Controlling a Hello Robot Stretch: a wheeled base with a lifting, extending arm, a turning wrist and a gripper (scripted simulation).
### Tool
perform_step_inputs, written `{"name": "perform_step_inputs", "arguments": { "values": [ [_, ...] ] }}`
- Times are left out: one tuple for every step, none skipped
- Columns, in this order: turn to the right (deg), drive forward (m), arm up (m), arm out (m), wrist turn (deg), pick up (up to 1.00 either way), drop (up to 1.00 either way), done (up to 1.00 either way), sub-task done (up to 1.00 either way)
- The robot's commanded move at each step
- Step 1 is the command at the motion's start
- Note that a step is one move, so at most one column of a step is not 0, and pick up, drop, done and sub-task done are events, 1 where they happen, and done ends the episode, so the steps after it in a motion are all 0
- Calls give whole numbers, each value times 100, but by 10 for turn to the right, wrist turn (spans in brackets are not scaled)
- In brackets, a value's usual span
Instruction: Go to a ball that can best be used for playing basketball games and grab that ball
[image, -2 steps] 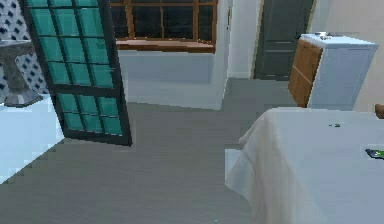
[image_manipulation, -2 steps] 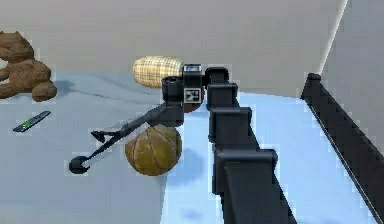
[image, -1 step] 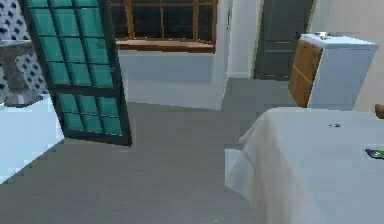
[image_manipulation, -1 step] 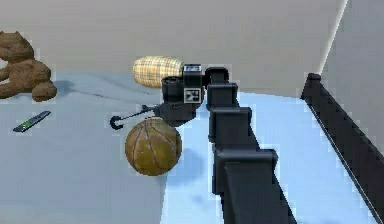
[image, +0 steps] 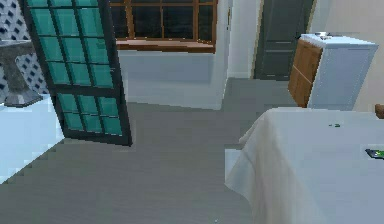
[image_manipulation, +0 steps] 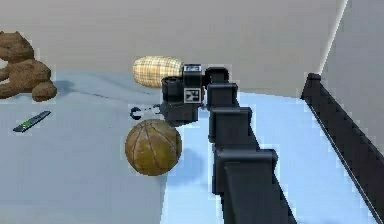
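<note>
On bed, just near of hand: brown-orange basketball resting on sheet. Hand holds nothing. Risks, as judged: round ball on soft sheet rolls away at glancing touch, maybe off near bed edge; fingers slip on curved skin if off centre. Remote left, woven cushion far, teddy bear far left: apart, little snag risk.

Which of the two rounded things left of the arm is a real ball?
The orange-brown ball with dark seams, lower in the picture; the pale checked roll above is cylindrical.
</note>
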Motion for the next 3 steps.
{"name": "perform_step_inputs", "arguments": {
  "values": [
    [0, 0, -22, 0, 0, 0, 0, 0, 0],
    [0, 0, 0, 0, 0, 100, 0, 0, 0],
    [0, 0, 10, 0, 0, 0, 0, 0, 0]
  ]
}}
